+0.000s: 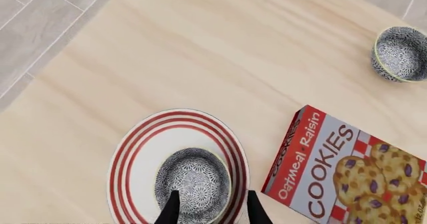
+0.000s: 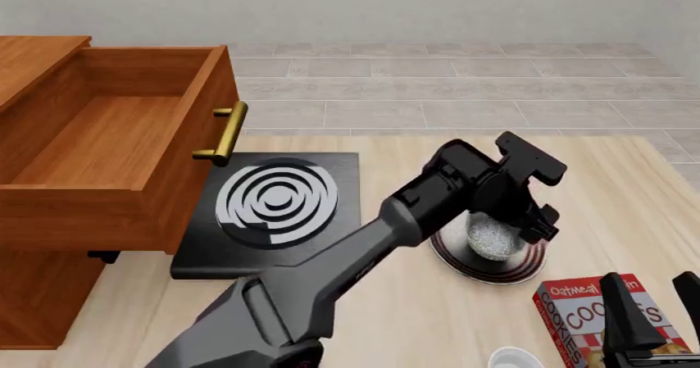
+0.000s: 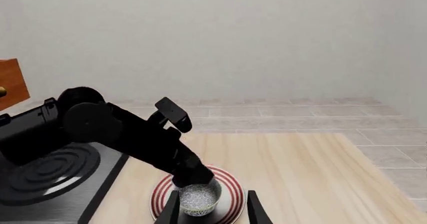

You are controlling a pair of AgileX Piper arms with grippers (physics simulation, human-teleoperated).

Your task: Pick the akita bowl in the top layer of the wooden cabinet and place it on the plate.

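Observation:
The akita bowl (image 1: pixel 193 179) (image 2: pixel 493 238) (image 3: pixel 197 196), white with a dense dark pattern, sits upright on the red-ringed plate (image 1: pixel 137 151) (image 2: pixel 523 263) (image 3: pixel 228 184). My left gripper (image 1: pixel 212 211) (image 2: pixel 512 220) hovers just over the bowl, open, its fingertips (image 1: pixel 171 210) spread about as wide as the bowl. The wooden cabinet (image 2: pixel 33 294) stands at the left with its top layer (image 2: pixel 98 138) pulled out and showing nothing inside. Low at the front right, my right gripper (image 2: pixel 654 296) (image 3: pixel 213 210) is open and holds nothing.
An Oatmeal Raisin cookies box (image 1: pixel 347 169) (image 2: pixel 591 319) lies beside the plate. A second patterned bowl (image 1: pixel 400 54) stands farther off on the table. A black stove slab (image 2: pixel 274 208) with white rings lies under the open drawer's brass handle (image 2: pixel 225 134). A pale bowl rim (image 2: pixel 514 358) shows at the front edge.

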